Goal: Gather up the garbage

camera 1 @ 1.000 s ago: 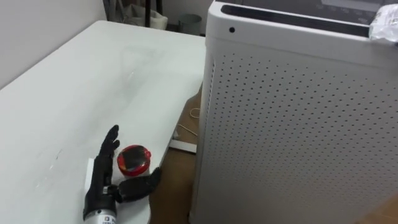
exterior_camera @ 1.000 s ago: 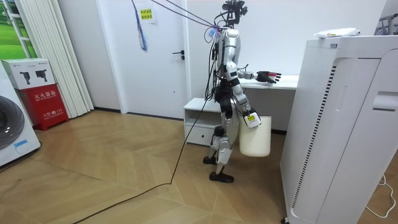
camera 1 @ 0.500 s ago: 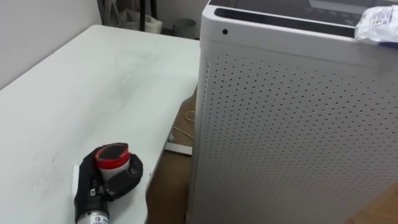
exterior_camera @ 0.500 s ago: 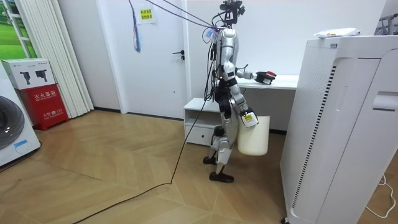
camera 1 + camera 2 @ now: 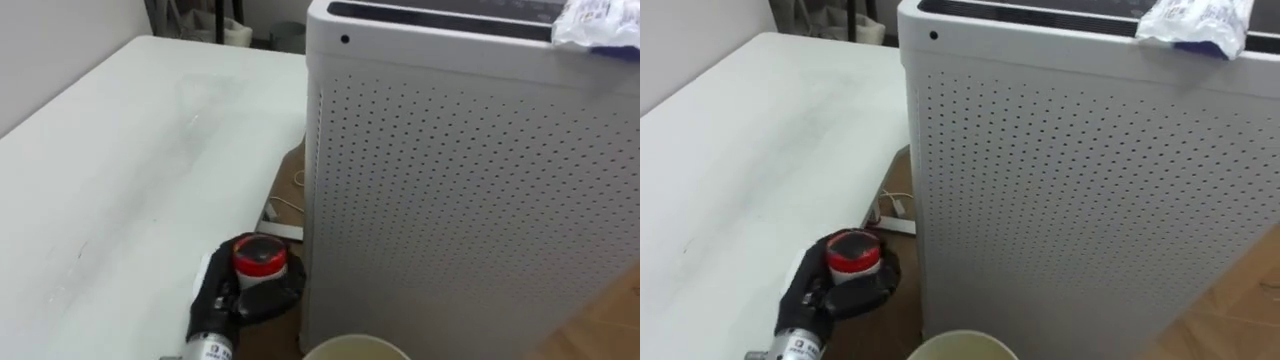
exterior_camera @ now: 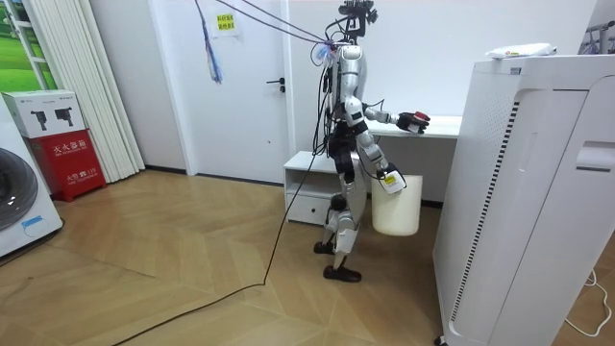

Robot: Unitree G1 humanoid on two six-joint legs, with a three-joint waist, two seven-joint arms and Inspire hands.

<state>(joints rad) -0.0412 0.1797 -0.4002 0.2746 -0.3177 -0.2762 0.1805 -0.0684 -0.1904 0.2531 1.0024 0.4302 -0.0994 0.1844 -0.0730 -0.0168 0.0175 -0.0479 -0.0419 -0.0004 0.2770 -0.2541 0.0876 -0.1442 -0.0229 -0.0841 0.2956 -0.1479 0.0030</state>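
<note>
grasp done: left hand (image 5: 236, 300) has its fingers curled round the jar (image 5: 258, 256), thumb across the front, at the table (image 5: 120, 150) edge just beside the purifier (image 5: 450, 170). whether the jar's base is clear of the tabletop: cannot tell. left, by my reading: carry it over the bucket (image 5: 350, 343), which hangs at the right hand (image 6: 387, 181) (grip too small to read), and drop it in. crumpled wrapper (image 5: 598, 20) on the purifier is likely next. jar's long axis near upright, red cap up.
</note>
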